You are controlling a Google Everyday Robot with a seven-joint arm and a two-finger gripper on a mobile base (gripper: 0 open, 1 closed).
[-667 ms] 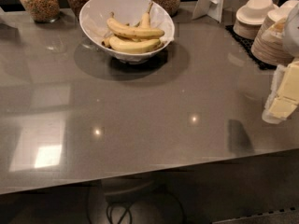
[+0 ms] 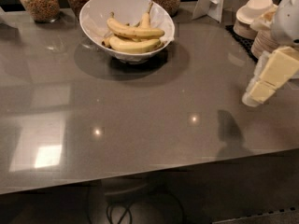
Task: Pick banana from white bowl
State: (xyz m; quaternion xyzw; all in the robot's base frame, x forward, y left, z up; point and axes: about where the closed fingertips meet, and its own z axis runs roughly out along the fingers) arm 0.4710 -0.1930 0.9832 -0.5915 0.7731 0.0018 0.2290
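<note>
A large glossy white round bowl (image 2: 91,9) sits at the far side of a smooth grey table (image 2: 140,125). A long, slender yellow banana (image 2: 135,31) lies on top of the other bananas inside it. The cream-coloured robot gripper (image 2: 259,91) hangs over the table's right edge, well apart from the bowl. It is fully open. Bare tabletop spreads between them.

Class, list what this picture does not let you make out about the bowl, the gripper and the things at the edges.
1. Gripper, at the right edge above the table: cut off by the frame, arm out of view.
2. Bananas under the top banana in the bowl: hidden by it and the bowl wall, so no count.
3. Jars: tops cut by the top edge.
4. Plates: partly behind the gripper.
</note>
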